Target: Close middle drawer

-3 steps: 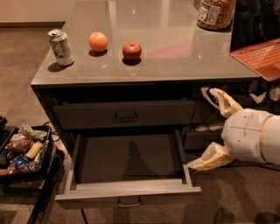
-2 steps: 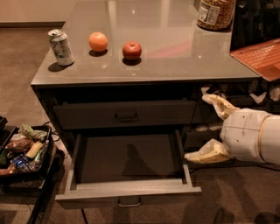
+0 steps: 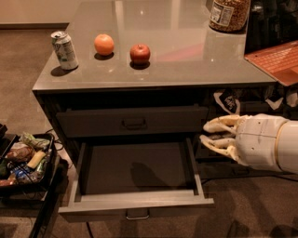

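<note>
The middle drawer (image 3: 135, 203) stands pulled far out of the dark cabinet, low at the centre of the camera view. Its long flat tray (image 3: 135, 167) is empty, and its low front panel carries a small loop pull (image 3: 138, 214). Above it is a taller-fronted drawer (image 3: 132, 122) with a similar pull, pushed in. My gripper (image 3: 215, 133) is at the right, just beyond the open drawer's right side wall and level with the right end of the upper drawer. Its pale fingers (image 3: 222, 122) point left with a narrow gap between them and hold nothing.
On the grey countertop (image 3: 186, 69) are a soda can (image 3: 64, 49), an orange (image 3: 104, 44), a red apple (image 3: 140, 53) and a jar (image 3: 229, 14) at the back right. An orange-red flat item (image 3: 274, 60) overhangs at the right. A black tray of snacks (image 3: 23, 158) stands on the left.
My gripper has barely moved, and its fingers now stand much closer together than before. The drawer has not moved.
</note>
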`<state>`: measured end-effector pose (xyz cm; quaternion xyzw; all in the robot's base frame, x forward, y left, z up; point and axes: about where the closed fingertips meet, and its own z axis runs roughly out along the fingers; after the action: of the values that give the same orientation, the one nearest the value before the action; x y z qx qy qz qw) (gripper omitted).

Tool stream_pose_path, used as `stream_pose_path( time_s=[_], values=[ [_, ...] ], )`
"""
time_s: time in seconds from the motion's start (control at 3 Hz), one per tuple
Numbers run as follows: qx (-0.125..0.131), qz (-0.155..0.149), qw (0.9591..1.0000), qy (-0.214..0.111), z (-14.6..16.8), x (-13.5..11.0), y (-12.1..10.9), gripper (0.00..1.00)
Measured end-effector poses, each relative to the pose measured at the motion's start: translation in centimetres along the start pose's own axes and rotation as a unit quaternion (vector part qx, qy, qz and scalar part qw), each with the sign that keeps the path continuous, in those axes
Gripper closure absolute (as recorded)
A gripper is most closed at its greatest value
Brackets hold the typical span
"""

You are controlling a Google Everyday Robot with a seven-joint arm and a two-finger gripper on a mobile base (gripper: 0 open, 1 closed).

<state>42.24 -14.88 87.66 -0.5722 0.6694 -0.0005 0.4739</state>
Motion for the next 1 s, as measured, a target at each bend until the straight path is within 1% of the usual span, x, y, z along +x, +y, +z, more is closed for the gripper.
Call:
stream_pose_path(
  time_s=[0.33,0.67,1.0],
  values=[
    [-0.042,-0.008,0.9989,-0.02,0.4,0.5,0.4,0.88],
    [-0.117,-0.006,0.9913,-0.061,1.0,4.4,1.7,1.0],
    [-0.19,-0.004,0.9769,-0.098,0.0,6.1,6.0,1.0]
  ],
)
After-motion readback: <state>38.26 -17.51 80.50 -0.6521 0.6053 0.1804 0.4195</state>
